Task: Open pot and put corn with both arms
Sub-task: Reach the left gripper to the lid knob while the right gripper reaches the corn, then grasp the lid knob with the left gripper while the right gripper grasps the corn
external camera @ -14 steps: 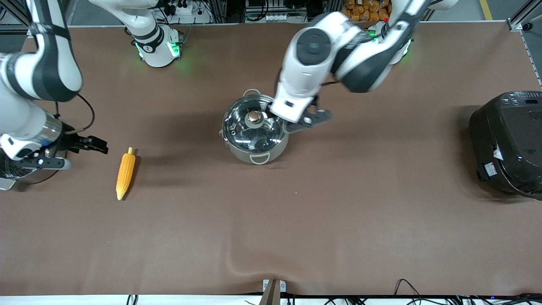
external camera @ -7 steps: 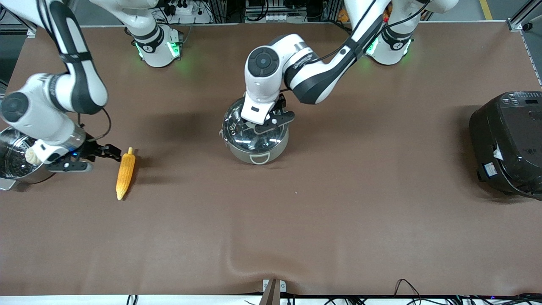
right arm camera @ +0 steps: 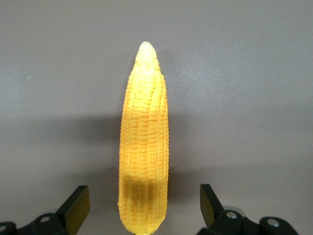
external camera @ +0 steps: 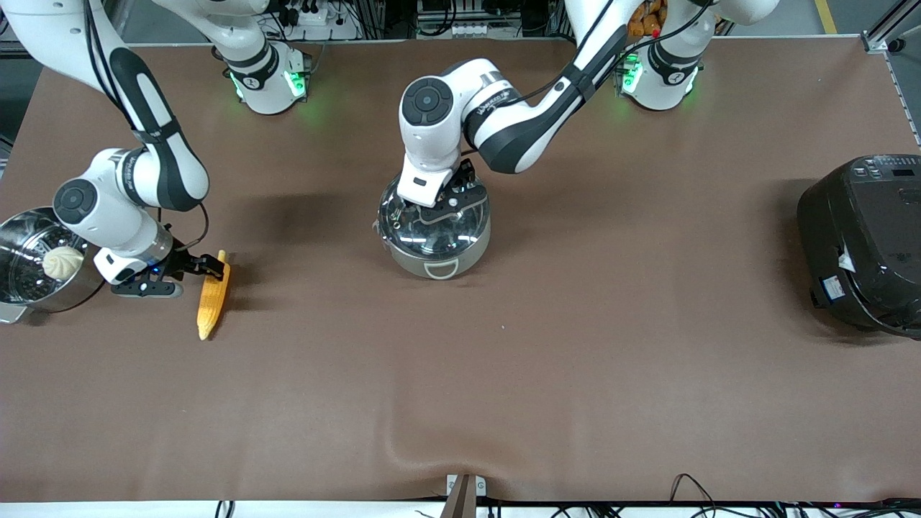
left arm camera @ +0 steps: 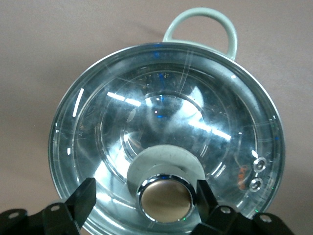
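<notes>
Corn [right arm camera: 143,156] lies on counter [external camera: 575,345] twd right arm's end, long axis 12–6 o'clock in front view, butt centred betw right pincer's [right arm camera: 142,208] spread fingers; left pincer [left arm camera: 166,196] spread astride lid knob [left arm camera: 167,198] on pot [external camera: 435,230] mid-counter.

One corn [external camera: 214,296], two pots [external camera: 434,229], one cooker [external camera: 862,243]
</notes>
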Robot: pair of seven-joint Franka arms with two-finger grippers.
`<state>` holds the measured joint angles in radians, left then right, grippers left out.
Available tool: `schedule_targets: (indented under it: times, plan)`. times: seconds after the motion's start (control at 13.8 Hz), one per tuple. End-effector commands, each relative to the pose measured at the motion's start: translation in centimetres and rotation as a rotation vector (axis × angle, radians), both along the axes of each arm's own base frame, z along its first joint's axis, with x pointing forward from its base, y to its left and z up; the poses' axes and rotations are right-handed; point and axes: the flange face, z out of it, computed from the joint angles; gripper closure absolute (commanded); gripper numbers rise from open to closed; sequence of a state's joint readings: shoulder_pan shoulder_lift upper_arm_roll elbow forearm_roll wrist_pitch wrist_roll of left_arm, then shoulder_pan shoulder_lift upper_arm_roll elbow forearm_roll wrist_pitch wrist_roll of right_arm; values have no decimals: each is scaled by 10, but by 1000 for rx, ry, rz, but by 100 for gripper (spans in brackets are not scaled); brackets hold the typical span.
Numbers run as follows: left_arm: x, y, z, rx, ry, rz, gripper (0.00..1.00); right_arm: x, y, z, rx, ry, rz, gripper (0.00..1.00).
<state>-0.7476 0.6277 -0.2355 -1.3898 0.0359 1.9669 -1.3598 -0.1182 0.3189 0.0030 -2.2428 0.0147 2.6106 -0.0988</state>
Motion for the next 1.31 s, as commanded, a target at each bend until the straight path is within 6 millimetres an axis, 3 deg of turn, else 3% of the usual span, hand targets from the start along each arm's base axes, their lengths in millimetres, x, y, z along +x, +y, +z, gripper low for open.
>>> schedule_targets:
  times: [0.0,0.07,0.15,0.22,0.36,0.65,0.73,0.8,1.02,1.09,1.24]
  plan:
    - [5,-6,0,2,-29,25,9,0,-3,-13,6,-1,3,0]
    - [4,-7,-1,1,-30,23,10,1,-3,-19,7,-1,3,0]
    - [3,-9,-3,-3,-32,21,19,1,-2,-29,8,-7,0,0]
    - [1,-10,-6,-1,-31,17,29,2,-1,-37,6,-19,1,0]
    - [0,-11,-6,-1,-29,16,60,1,-1,-40,7,-18,-4,0]
    - [-6,-15,-6,1,-32,16,94,0,4,-49,11,0,-27,1]
    - [-6,-14,-3,4,-42,10,100,1,7,-49,12,4,-36,13]
    - [-4,-13,3,3,-57,2,100,1,8,-49,12,4,-34,24]
    - [4,-1,42,-23,-86,23,100,-1,9,-48,17,19,-80,66]
    - [11,11,60,-26,-93,40,100,-1,9,-48,17,21,-91,73]
    - [27,43,94,5,-92,43,100,0,12,-47,18,21,-88,77]
